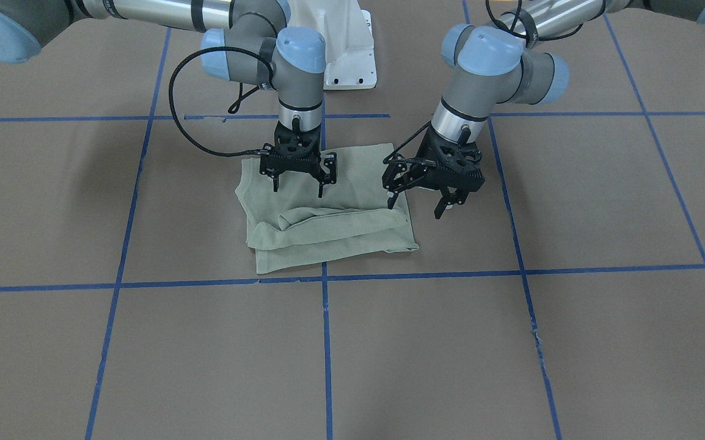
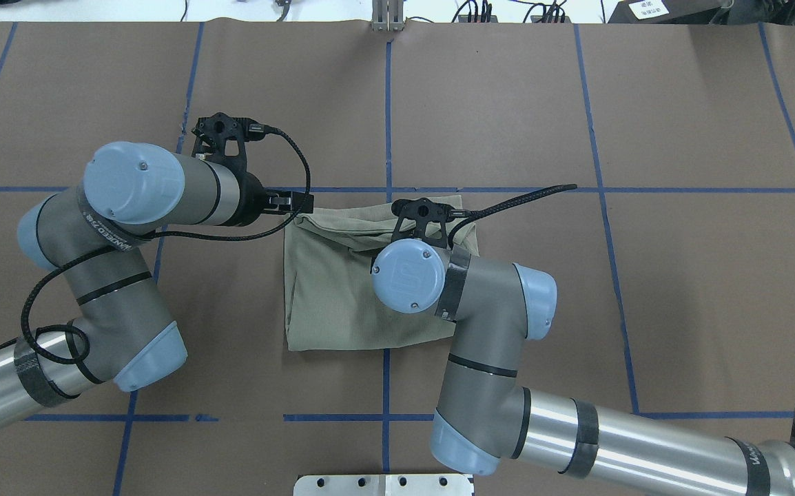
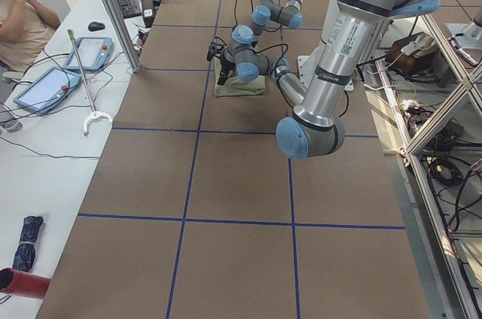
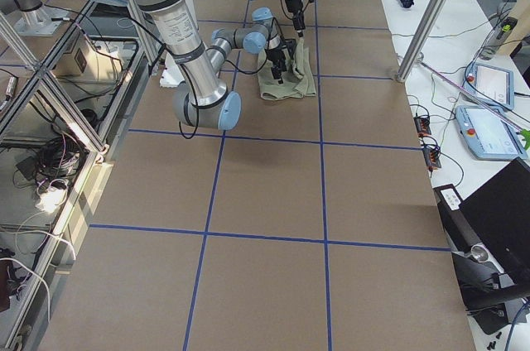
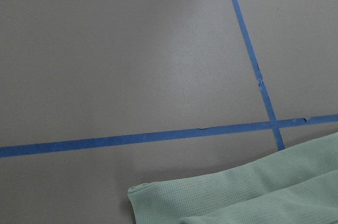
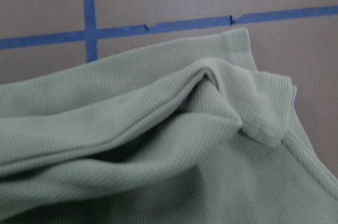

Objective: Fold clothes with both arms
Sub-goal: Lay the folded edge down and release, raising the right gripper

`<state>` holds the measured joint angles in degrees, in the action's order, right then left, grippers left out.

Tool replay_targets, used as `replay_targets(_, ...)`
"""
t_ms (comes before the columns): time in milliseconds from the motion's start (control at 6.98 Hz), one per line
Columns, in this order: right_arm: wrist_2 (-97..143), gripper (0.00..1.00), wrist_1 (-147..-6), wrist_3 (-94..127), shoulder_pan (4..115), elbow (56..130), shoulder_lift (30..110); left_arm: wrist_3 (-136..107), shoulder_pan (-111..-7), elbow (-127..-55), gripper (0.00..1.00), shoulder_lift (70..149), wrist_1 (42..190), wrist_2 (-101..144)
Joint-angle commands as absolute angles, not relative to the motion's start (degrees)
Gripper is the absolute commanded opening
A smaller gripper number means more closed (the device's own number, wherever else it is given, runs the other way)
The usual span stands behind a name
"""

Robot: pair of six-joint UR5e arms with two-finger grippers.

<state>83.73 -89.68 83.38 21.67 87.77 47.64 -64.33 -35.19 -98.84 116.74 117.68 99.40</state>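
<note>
The sage-green knit shirt (image 1: pixel 328 235) lies folded, rumpled, on the brown tabletop (image 1: pixel 511 342) near its middle. The silver-grey right arm (image 1: pixel 297 79) hangs over the shirt and the left arm (image 1: pixel 487 67) over its edge, both with jaws spread and empty.

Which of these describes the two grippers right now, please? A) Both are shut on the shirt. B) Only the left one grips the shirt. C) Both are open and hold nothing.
C: in the front-facing view the right gripper and the left gripper have spread fingers with no cloth between them, and the shirt lies folded on the table.
</note>
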Motion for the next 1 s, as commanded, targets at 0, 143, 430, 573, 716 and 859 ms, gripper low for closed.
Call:
replay_targets(0,83.76,1.00,-89.56,81.66,26.52,79.50,43.79,-64.42,-35.24,-98.88,1.00,116.54,118.12,99.40)
replay_targets(143,83.76,1.00,-89.47,78.08,30.20,77.37,43.51,-64.42,-35.24,-98.88,1.00,116.46,118.12,99.40)
replay_targets(430,83.76,1.00,-89.21,71.40,36.62,74.11,43.51,-64.69,-35.16,-98.88,1.00,116.46,118.12,99.32)
replay_targets(573,84.63,1.00,-86.34,69.28,38.22,74.00,43.42,-64.69,-35.16,-98.88,1.00,116.46,118.12,99.40)
replay_targets(716,89.51,1.00,-82.39,69.17,39.28,74.09,43.33,-64.69,-34.81,-98.79,1.00,116.46,118.04,99.40)
replay_targets(859,95.30,1.00,-79.48,69.17,39.90,74.61,43.24,-64.51,-33.67,-98.27,1.00,116.54,117.78,98.80)
